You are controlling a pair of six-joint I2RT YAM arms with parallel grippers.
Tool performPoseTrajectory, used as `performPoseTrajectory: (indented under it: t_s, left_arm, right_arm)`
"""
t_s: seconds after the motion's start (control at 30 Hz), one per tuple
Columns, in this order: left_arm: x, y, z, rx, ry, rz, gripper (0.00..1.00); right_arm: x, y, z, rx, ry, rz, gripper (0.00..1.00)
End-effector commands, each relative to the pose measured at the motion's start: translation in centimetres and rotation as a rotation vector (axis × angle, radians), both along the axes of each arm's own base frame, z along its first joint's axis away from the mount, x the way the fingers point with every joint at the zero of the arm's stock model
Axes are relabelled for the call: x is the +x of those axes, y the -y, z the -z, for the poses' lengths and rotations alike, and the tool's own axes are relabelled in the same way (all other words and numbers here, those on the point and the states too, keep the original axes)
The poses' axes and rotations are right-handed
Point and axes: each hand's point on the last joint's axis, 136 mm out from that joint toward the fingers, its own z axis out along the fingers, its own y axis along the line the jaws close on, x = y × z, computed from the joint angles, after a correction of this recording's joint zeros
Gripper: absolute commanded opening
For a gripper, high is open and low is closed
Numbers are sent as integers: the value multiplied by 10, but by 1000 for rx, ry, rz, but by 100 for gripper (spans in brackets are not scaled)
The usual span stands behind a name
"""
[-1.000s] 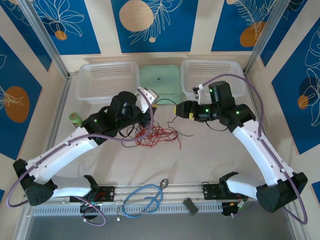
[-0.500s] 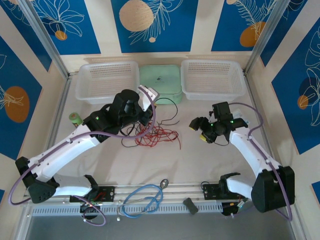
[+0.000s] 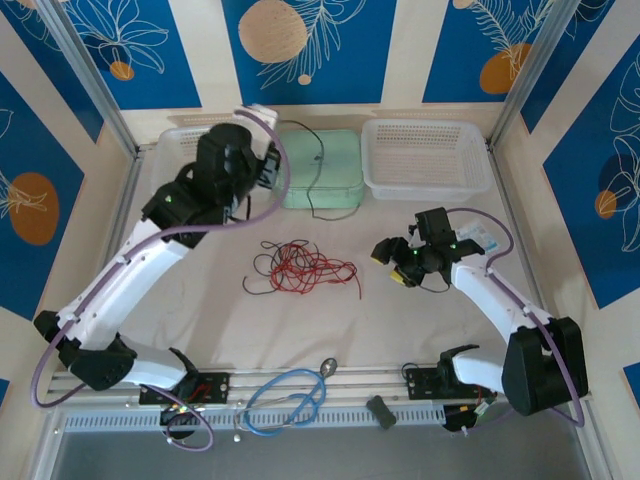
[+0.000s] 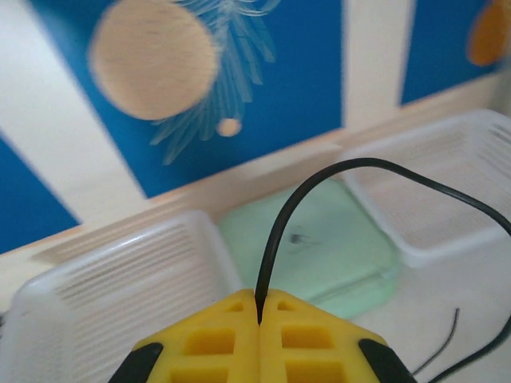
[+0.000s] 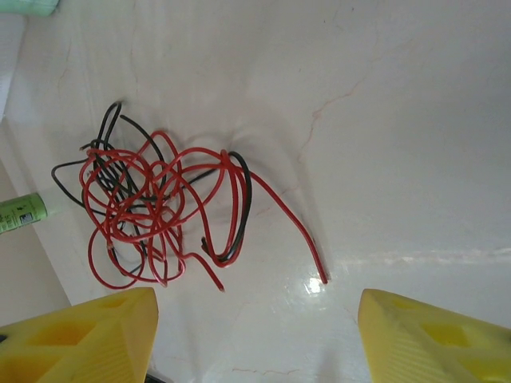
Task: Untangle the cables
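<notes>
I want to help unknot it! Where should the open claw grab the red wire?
Probably by the loose tail of the red wire, from above: it lies alone, flat on the table, clear of the tangle, by the open right gripper.

Left gripper (image 3: 270,158) raised by left basket (image 3: 172,172); black cable (image 3: 312,185) hung from it. Red-black tangle (image 3: 300,268) lay mid-table, right gripper (image 3: 390,264) near.

the thin red and black cables (image 5: 152,207) have a smooth, slightly shiny plastic sheath. the white worktop (image 5: 383,120) looks smooth and faintly glossy, with hairline cracks and a bright patch of glare. the right gripper (image 5: 255,319) has matt yellow plastic fingers (image 5: 88,335) with moulded hollows. the clear slotted plastic basket (image 3: 430,187) at back right is translucent and ribbed. the pale green plastic box (image 3: 335,165) has a smooth satin lid.
</notes>
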Motion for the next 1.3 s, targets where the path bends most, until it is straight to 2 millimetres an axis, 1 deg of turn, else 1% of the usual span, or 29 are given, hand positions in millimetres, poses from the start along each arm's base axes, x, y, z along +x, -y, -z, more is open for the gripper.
performPoseTrajectory:
  t_s: [0.0, 0.17, 0.3, 0.43, 0.5, 0.57, 0.6, 0.7, 0.8, 0.93, 1.03, 1.1, 1.17, 1.2, 1.27]
  left_arm:
    - [24, -41, -2, -6, -22, -156, 0]
    - [62, -79, -2, -38, -35, -241, 0]
    - [89, -106, -18, -63, -12, -292, 0]
    - [110, -130, -34, -80, 25, -341, 0]
    - [120, -142, -33, -78, 27, -370, 0]
    - [129, -151, -24, -79, 9, -394, 0]
    - [134, -156, -15, -79, -7, -405, 0]
    - [149, -168, 19, -84, -65, -437, 0]
    - [161, -176, 67, -100, -145, -460, 0]
    - [176, -181, 132, -138, -264, -472, 0]
    - [183, -182, 177, -153, -366, -483, 0]
    - [187, -179, 203, -165, -434, -476, 0]
    - [189, -172, 225, -176, -497, -460, 6]
    - [190, -169, 234, -185, -529, -451, 11]
    - [190, -161, 245, -205, -575, -422, 24]
  right_arm:
    - [-14, 0, 3, -10, -6, -27, 67]
    - [-28, -3, 7, -10, -17, -49, 67]
    - [-38, -7, 12, -14, -30, -67, 66]
    - [-46, -11, 21, -18, -54, -71, 66]
    - [-48, -14, 24, -17, -63, -75, 66]
    - [-49, -16, 26, -21, -69, -80, 66]
    - [-49, -17, 26, -22, -73, -84, 66]
    - [-49, -20, 25, -26, -76, -95, 65]
    - [-49, -22, 23, -35, -72, -103, 65]
    - [-50, -22, 24, -49, -75, -108, 65]
    - [-53, -22, 27, -73, -82, -116, 65]
    - [-55, -23, 31, -94, -94, -123, 65]
    - [-55, -26, 34, -110, -102, -132, 64]
    - [-55, -28, 35, -120, -103, -139, 63]
    - [-54, -33, 37, -145, -103, -160, 63]
